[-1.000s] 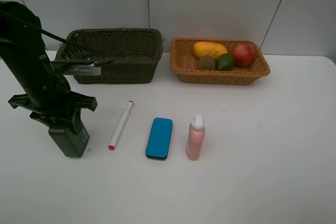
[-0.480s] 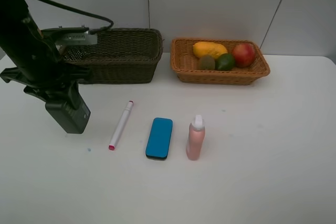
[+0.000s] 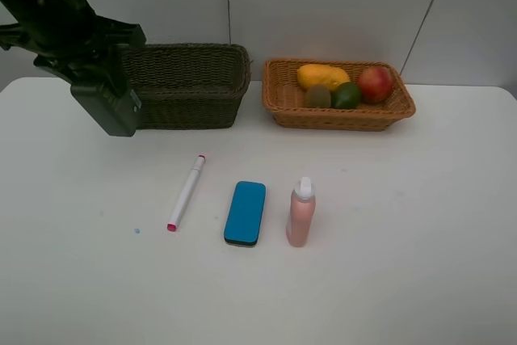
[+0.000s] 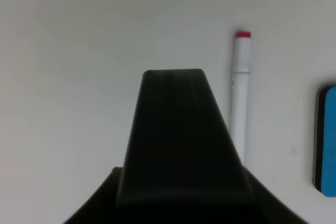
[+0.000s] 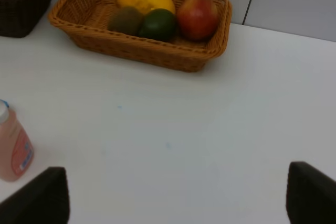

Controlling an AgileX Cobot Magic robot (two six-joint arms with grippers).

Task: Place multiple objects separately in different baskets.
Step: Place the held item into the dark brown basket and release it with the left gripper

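Fingers of the left gripper [image 3: 90, 77] were clamped on the dark green box-shaped block [image 3: 111, 111], held clear of the table [image 3: 420, 264], just beside the dark wicker basket [image 3: 190, 103]. From the left wrist, the block filled the middle; the pink-capped marker [image 4: 240, 103] and blue eraser [image 4: 326, 140] lay beyond it. From the right wrist, the right gripper [image 5: 173, 198] gaped empty, the orange-tan fruit basket [image 5: 131, 51] well ahead. The block looked mid-carry; next, it likely needed moving over the dark basket's rim, then releasing.
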